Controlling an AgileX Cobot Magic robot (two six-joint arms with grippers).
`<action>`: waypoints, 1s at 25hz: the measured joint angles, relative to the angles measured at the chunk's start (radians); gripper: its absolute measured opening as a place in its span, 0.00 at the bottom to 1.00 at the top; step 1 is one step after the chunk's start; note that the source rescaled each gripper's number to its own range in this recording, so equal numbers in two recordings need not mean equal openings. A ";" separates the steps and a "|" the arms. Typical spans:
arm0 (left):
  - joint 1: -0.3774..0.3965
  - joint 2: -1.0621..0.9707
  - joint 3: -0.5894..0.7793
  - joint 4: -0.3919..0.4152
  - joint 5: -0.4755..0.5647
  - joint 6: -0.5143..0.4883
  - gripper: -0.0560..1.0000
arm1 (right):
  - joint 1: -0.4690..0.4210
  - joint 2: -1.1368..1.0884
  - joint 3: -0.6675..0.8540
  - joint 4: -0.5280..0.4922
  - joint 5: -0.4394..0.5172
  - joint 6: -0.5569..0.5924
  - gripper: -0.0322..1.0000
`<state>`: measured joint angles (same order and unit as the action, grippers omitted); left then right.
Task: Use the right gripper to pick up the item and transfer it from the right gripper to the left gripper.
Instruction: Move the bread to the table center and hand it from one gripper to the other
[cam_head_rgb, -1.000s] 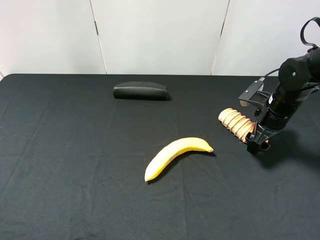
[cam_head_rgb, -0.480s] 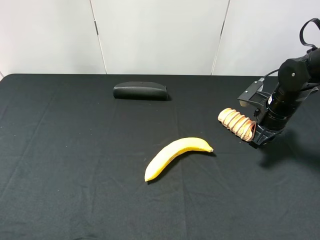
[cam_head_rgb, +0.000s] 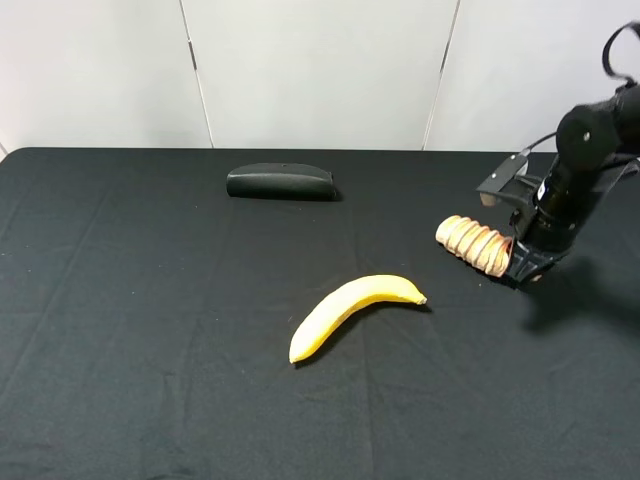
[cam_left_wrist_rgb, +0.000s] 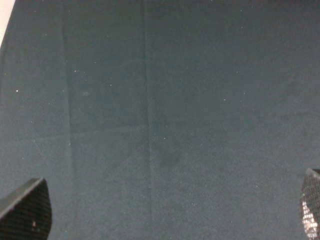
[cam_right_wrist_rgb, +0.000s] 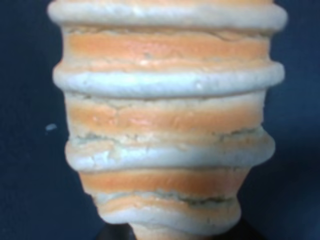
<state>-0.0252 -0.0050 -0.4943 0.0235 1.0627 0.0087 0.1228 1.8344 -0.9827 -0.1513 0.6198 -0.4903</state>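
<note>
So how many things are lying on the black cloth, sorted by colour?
Yellow: 1, the banana
Tan: 1, the ridged loaf
Black: 1, the oblong case
Total: 3

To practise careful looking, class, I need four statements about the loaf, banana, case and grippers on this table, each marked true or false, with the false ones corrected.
1. The right gripper is at one end of the bread loaf. True.
2. The banana touches the loaf. False: they lie apart.
3. The left gripper holds the black case. False: it is open over bare cloth.
4. The case lies farther back on the table than the banana. True.
</note>
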 joint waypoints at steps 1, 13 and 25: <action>0.000 0.000 0.000 0.000 0.000 0.000 0.99 | 0.000 -0.013 -0.012 0.005 0.010 0.001 0.09; 0.000 0.000 0.000 0.000 0.000 0.000 0.99 | 0.000 -0.172 -0.063 0.109 0.163 0.002 0.07; 0.000 0.000 0.000 0.000 0.000 0.000 0.99 | 0.076 -0.342 -0.063 0.172 0.310 -0.001 0.07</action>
<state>-0.0252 -0.0050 -0.4943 0.0235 1.0627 0.0087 0.1990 1.4923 -1.0452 0.0211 0.9296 -0.4912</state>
